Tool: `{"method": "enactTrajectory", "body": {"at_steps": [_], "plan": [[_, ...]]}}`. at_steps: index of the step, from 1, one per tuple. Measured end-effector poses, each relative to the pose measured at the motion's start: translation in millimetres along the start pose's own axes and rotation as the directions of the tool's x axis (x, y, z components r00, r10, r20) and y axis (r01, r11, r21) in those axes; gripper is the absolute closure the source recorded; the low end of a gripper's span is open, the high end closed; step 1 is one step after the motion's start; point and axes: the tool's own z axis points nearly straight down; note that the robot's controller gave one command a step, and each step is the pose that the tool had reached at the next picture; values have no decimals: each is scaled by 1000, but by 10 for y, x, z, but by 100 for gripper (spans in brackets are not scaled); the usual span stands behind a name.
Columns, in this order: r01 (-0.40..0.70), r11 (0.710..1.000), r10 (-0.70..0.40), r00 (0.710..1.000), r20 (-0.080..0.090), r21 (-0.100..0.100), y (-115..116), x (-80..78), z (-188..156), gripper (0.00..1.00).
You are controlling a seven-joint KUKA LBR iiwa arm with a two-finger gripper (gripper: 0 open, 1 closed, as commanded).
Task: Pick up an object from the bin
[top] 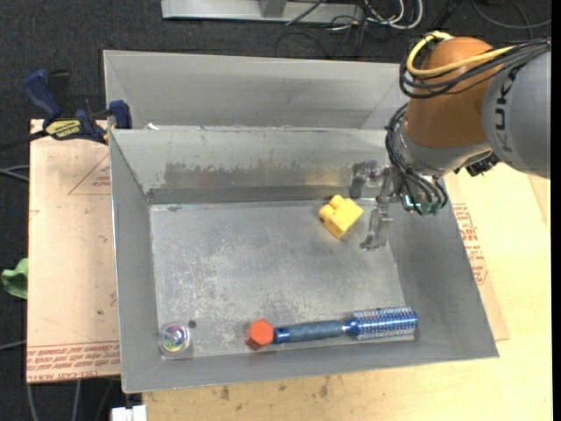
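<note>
A small yellow block [339,216] lies on the bin floor near the back right. My gripper [368,210] hangs just to its right, above the floor, its two fingers spread apart with nothing between them. One finger [358,181] stands behind the block's right side, the other finger [378,226] reaches lower, right of the block.
Along the front wall lies a blue brush [342,328] with a bristled right end and an orange-red cap at its left. A small shiny round thing [174,338] sits in the front left corner. The orange-covered arm reaches in from the right.
</note>
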Motion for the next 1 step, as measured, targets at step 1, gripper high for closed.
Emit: {"method": "enactTrajectory", "body": {"at_steps": [1], "plan": [[260, 966, -260, 966, 18, 6, -175, 1244, 1030, 0]]}}
